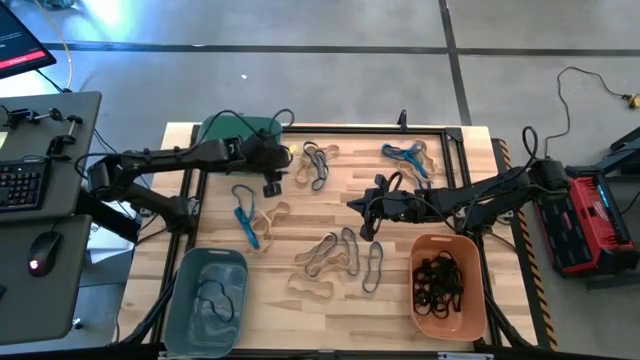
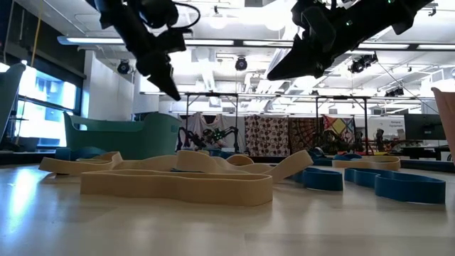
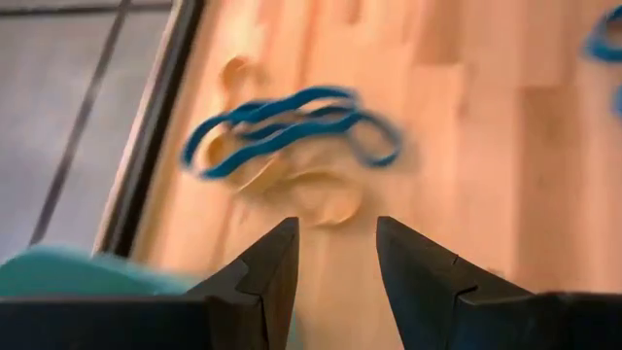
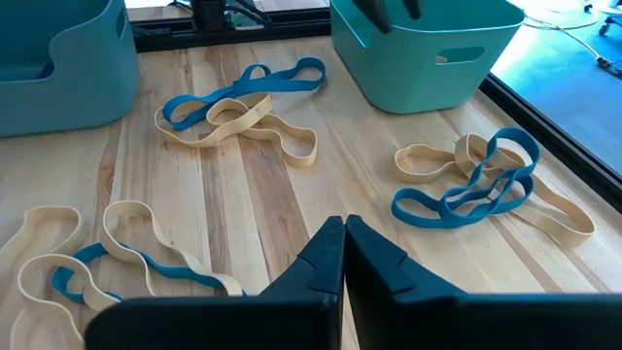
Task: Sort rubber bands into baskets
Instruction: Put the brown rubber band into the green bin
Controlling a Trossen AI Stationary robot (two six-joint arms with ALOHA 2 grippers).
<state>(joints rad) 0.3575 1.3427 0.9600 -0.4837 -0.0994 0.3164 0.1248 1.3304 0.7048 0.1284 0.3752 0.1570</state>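
1. Blue and tan rubber bands (image 1: 330, 257) strewn over the wooden desk (image 1: 470, 335) in several clumps; a few already sorted: black ones in the orange basket (image 1: 478, 310), one dark loop in the grey-blue basket (image 1: 182, 308), teal-green basket (image 1: 222, 129) at the far left corner, contents not visible.
2. Left gripper (image 1: 272, 186) hanging just off the teal-green basket's near edge, clear of the desk, jaws parted a moderate way, holding nothing.
3. Nearest target for it: blue band (image 3: 292, 128) lying over a tan band (image 3: 313, 192), ahead of and below the parted fingers (image 3: 267, 272) in the left wrist view; seen from above, toward the far edge and slightly right of the gripper.
4. Long axis of that blue band running roughly far-to-near on the desk; probably needs the jaws set across it, not along it.
5. Right gripper (image 1: 365, 207) over mid-desk, raised, jaws pressed fully together, empty.
6. Left arm plainly nearer the blue-and-tan pair; right arm closer to the central heap and to the blue-tan cluster (image 4: 471, 185) at the far side.
7. Likely risk: tan band lifting together with the blue one, since the two overlap.
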